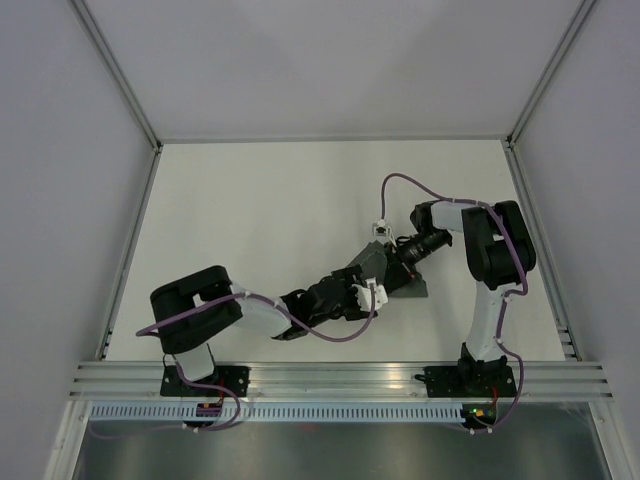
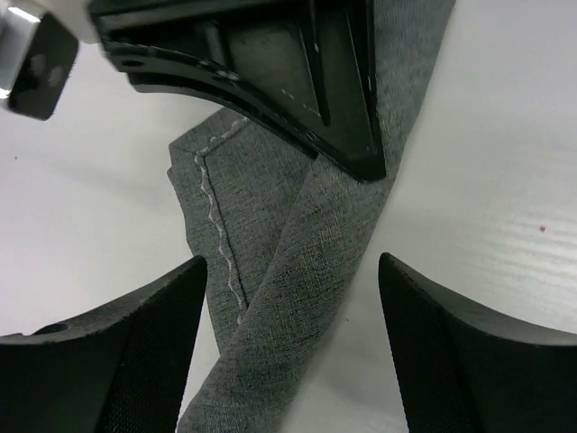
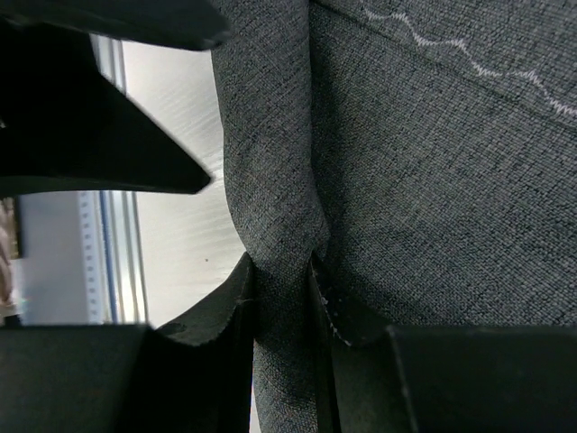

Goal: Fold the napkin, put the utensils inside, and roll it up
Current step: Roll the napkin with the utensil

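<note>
My right gripper (image 3: 284, 281) is clenched on the napkin (image 1: 411, 288). In the right wrist view the two dark fingers (image 3: 212, 325) close from either side on a narrow upright ridge of the grey weave, and the cloth is squeezed thin between them. Above that pinch the ridge widens and runs up out of the view. A broader panel of the same fabric fills the right side, and a pale wavy stitched line (image 3: 469, 50) crosses its upper corner.

My left gripper (image 2: 293, 262) is released. Its jaws stand wide apart, one on each side of a long folded band of the napkin that runs on a slant between them, from bottom left up toward top right. I cannot tell whether either pad brushes the cloth. To the left of the band a flatter layer lies on the white table (image 1: 250, 220), and its hem stitching wanders down toward the fold. At the top of the left wrist view the black body of my right gripper sits over the band's upper end.

From above, both arms reach to one spot a little right of the table's middle — the left from the lower left, the right bent back in from the right. The napkin is bunched there between and under the two grippers. Little of it shows in that view: a grey wedge on the table just beside the wrists, and the rest is covered by them.
</note>
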You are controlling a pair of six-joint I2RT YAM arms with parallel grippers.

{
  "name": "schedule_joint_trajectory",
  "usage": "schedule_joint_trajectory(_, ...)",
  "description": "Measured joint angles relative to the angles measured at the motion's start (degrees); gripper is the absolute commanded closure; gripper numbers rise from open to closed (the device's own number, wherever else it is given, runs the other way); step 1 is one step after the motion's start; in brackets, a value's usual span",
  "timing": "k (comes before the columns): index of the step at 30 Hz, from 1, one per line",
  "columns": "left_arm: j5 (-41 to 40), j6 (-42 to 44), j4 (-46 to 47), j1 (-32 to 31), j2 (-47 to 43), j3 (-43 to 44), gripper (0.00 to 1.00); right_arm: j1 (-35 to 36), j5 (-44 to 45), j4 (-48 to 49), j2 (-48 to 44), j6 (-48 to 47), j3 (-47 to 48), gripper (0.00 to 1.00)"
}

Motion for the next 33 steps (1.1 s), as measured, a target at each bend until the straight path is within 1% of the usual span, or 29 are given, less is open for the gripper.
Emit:
schedule_joint_trajectory(4,-0.92,6.38,-1.03,-0.85,4.66,1.97,0.15,0.02,-0.15,-3.04,1.14,-0.2,0.02,0.86)
schedule_joint_trajectory(6,-0.94,8.96,-1.27,-0.85,6.29,3.08,0.16,0.02,-0.13,-3.93,1.44,-0.33,0.02,0.86)
schedule_joint_trajectory(9,-0.33,11.87,-3.04,-0.98,7.48,5.01,0.24,-0.04,-0.07,-4.09,1.55,-0.35,0.13,0.86)
schedule_joint_trajectory(10,0.02,12.46,-4.04,-1.07,7.61,5.64,0.34,-0.11,-0.04,-4.13,1.6,-0.33,0.13,0.86)
schedule_joint_trajectory(12,1.53,13.22,-6.6,-1.14,7.93,6.84,0.44,-0.31,-0.09,-4.17,1.75,-0.13,0.15,0.86)
schedule_joint_trajectory(13,2.25,13.38,-7.98,-1.22,8.09,7.45,0.6,-0.37,-0.09,-4.2,1.79,0.04,0.22,0.86)
schedule_joint_trajectory(15,4.02,13.64,-11.91,-1.33,8.31,9.01,0.75,-0.44,0.11,-4.07,1.81,0.44,0.26,0.85)
schedule_joint_trajectory(16,4.52,13.79,-14.29,-1.4,8.33,10.14,0.85,-0.52,0.28,-3.91,1.81,0.7,0.26,0.84)
schedule_joint_trajectory(19,6.08,13.62,-21.09,-1.16,8.17,14.25,0.96,-0.94,1.25,-3.91,1.73,1.2,0.44,0.73)
schedule_joint_trajectory(20,6.95,13.35,-23.78,-0.94,8.35,15.89,0.98,-1.09,1.66,-4.02,1.6,1.6,0.42,0.65)
schedule_joint_trajectory(22,8.72,12.66,-28.13,-0.31,8.79,18.53,0.98,-1.25,2.1,-3.91,1.14,2.47,0.35,0.57)
schedule_joint_trajectory(23,9.79,12.0,-29.81,0.07,8.98,19.65,0.98,-1.27,2.43,-3.89,0.74,3.04,0.31,0.51)
schedule_joint_trajectory(27,14.6,8.9,-32.54,2.25,9.38,21.79,0.98,-1.33,3.63,-3.17,-1.86,4.7,-0.17,0.39)
schedule_joint_trajectory(29,16.87,7.39,-33.51,3.26,9.81,22.86,0.98,-1.57,4.04,-1.97,-3.1,5.27,-0.17,0.37)
schedule_joint_trajectory(33,19.98,5.4,-34.64,4.31,10.8,24.63,0.98,-3.89,5.46,2.36,-5.51,6.86,0.13,0.36)
